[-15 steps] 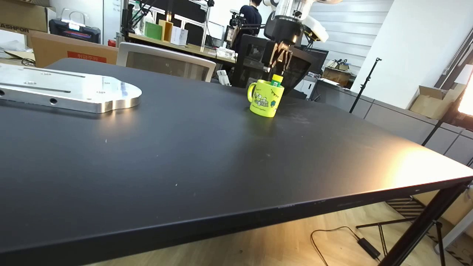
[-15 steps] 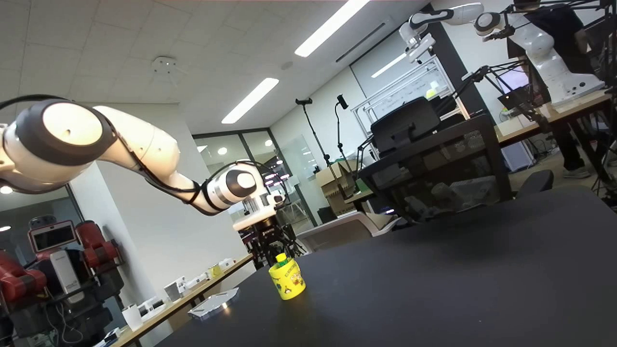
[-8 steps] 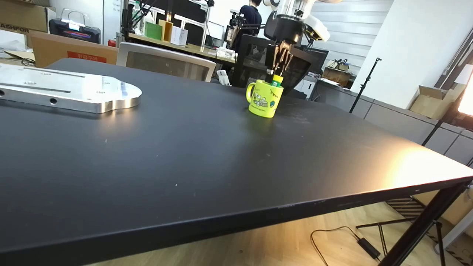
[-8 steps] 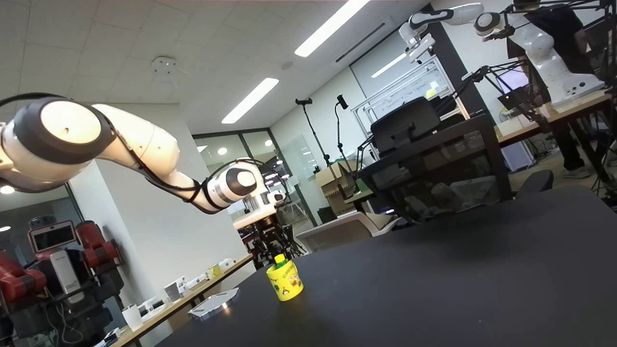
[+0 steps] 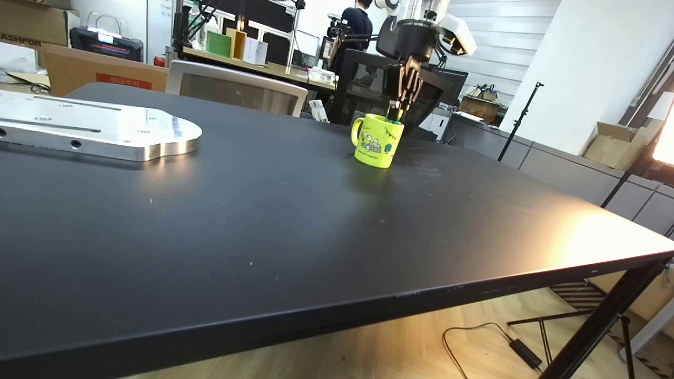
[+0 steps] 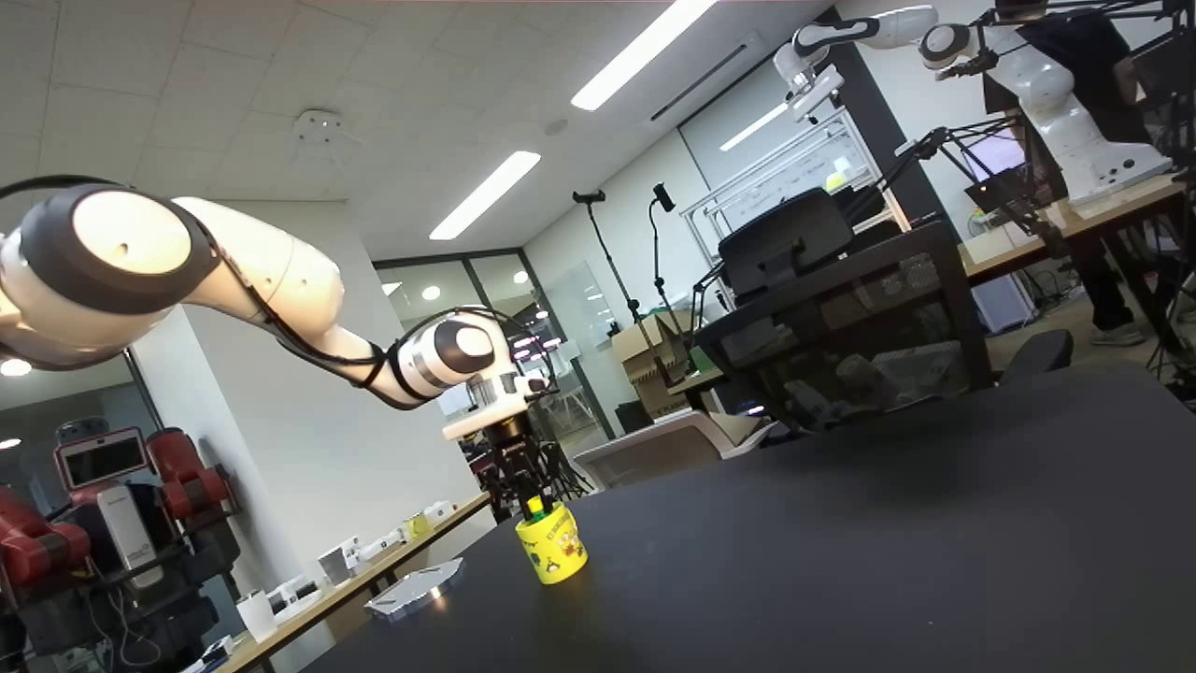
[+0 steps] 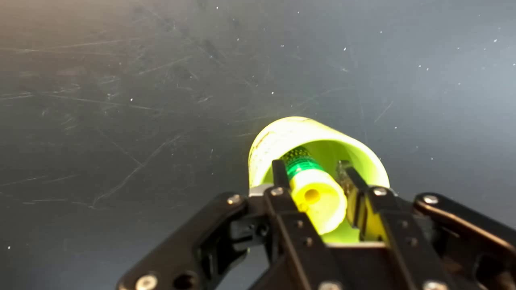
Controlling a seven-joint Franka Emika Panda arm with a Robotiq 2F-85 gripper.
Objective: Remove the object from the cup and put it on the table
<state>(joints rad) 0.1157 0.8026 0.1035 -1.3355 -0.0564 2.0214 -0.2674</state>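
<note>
The object, a green stick with a yellow cap (image 7: 318, 203), leans inside the yellow-green cup (image 7: 282, 141). My gripper (image 7: 312, 166) has a finger on each side of it, the tips dipping past the cup's rim, and the jaws are closing on the stick just below and along its cap. The cup (image 5: 375, 142) stands upright on the dark table (image 5: 263, 210), its handle on the left in that exterior view. There the fingers hide most of the cap. A bit of the yellow cap (image 6: 535, 506) still shows above the rim in an exterior view.
A thick silver metal plate (image 5: 95, 126) lies on the table, also seen as a small shiny plate (image 6: 416, 591) left of the cup. A light-framed chair (image 5: 237, 89) and a black mesh chair (image 6: 860, 327) stand behind the table edge.
My fingers have closed in around the stick, covering its cap. The cup has shifted very slightly, and the arm has moved a little.
</note>
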